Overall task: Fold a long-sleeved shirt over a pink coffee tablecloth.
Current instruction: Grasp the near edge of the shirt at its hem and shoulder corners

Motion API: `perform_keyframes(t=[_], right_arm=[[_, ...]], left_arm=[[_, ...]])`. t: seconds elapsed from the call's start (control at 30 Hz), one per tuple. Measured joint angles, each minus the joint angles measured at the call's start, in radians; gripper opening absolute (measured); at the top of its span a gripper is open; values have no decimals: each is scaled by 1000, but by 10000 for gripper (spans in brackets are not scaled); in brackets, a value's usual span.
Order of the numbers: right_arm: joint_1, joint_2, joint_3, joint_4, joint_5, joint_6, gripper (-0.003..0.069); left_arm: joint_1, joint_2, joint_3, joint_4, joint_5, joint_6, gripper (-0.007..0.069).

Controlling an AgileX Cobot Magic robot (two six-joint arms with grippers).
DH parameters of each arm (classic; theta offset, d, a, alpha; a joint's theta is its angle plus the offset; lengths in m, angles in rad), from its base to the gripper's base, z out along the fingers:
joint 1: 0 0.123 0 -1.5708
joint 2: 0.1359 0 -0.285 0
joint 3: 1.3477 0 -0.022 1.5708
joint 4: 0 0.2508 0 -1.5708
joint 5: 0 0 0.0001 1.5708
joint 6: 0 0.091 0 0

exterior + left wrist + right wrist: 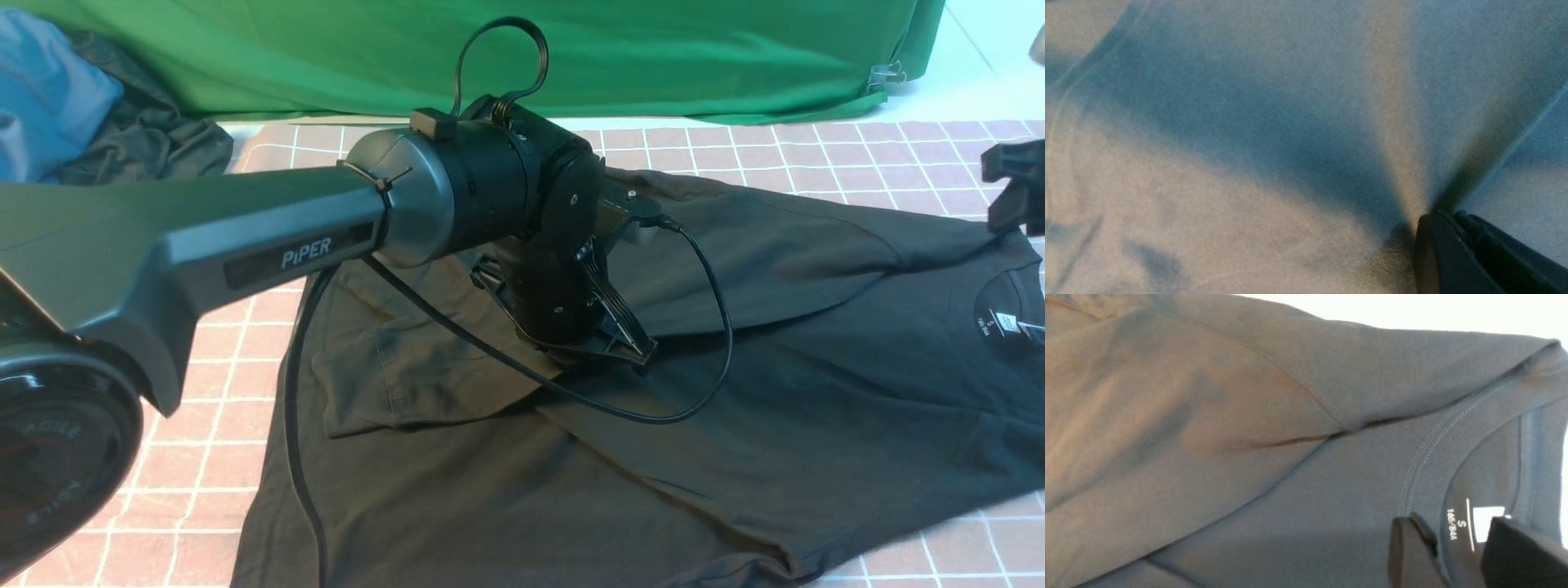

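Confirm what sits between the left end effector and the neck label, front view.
Front view: only shirt fabric, crossed by the looping black cable, lies between the left end effector and the neck label.

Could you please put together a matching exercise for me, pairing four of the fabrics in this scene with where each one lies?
Things:
1. black long-sleeved shirt
2. salmon-pink white-gridded tablecloth
3. plain bright green fabric
4. blue cloth

Places:
A. bunched up at the far left corner
B. spread flat underneath the garment
C. draped along the far edge, behind everything else
D. lying on the gridded cloth, collar toward the robot's right

Pairs: 1-D, 2-B, 3-C, 4-A.
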Motion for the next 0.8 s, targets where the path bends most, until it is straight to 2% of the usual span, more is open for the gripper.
perform_keyframes(t=[0.17, 0.27, 0.3, 0.33, 0.4, 0.67, 0.8], right_arm=[[-17, 71, -8, 1, -48, 0, 415], [-36, 145, -49, 8, -89, 6, 505], [-37, 145, -52, 8, -90, 6, 508], [-40, 186, -84, 22, -98, 6, 524], [-41, 238, -129, 38, -105, 6, 533], [-41, 387, -257, 62, -94, 6, 539], [-41, 419, -277, 94, -92, 5, 519]], left_arm=[[0, 0, 0, 35, 10, -13, 125], [0, -4, 0, 47, 23, -63, 246], [0, -4, 0, 47, 25, -63, 246], [0, -11, 0, 46, 37, -83, 293], [0, -26, 0, 40, 55, -99, 331], [0, -116, 0, 14, 109, -129, 337], [0, -170, 0, -29, 116, -134, 305]])
